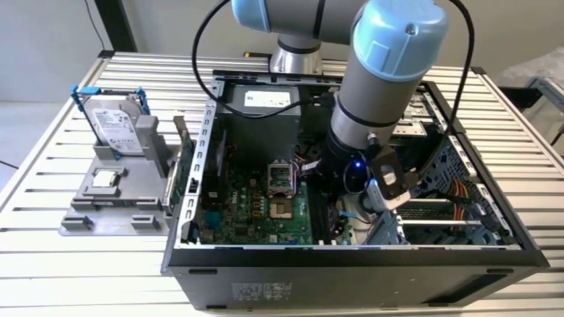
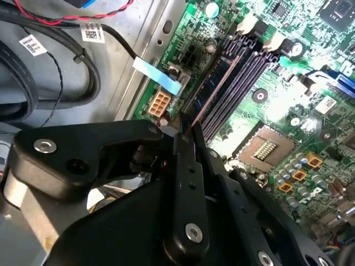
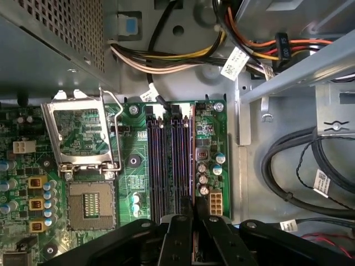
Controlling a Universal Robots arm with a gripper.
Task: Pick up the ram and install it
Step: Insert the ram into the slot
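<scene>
My gripper (image 3: 194, 213) hangs low inside the open computer case (image 1: 352, 247), right over the memory slots (image 3: 169, 160) of the green motherboard (image 3: 133, 183). Its black fingers (image 2: 188, 166) are shut on the ram (image 2: 213, 91), which I see edge-on as a thin dark stick running along the slot nearest the board's edge. In the first wrist view the ram (image 3: 192, 183) lines up with that outer slot. Whether it is pressed fully in I cannot tell. In the exterior view the gripper (image 1: 339, 211) is down at the board, with the arm reaching in from above.
The open processor socket (image 3: 89, 205) lies beside the slots. Cable bundles (image 3: 294, 166) and a metal drive cage (image 3: 288, 77) crowd the other side. Outside the case, at the exterior view's left, a grey fixture (image 1: 115, 205) holds a silver hard drive (image 1: 119, 125) and a small chip (image 1: 105, 177).
</scene>
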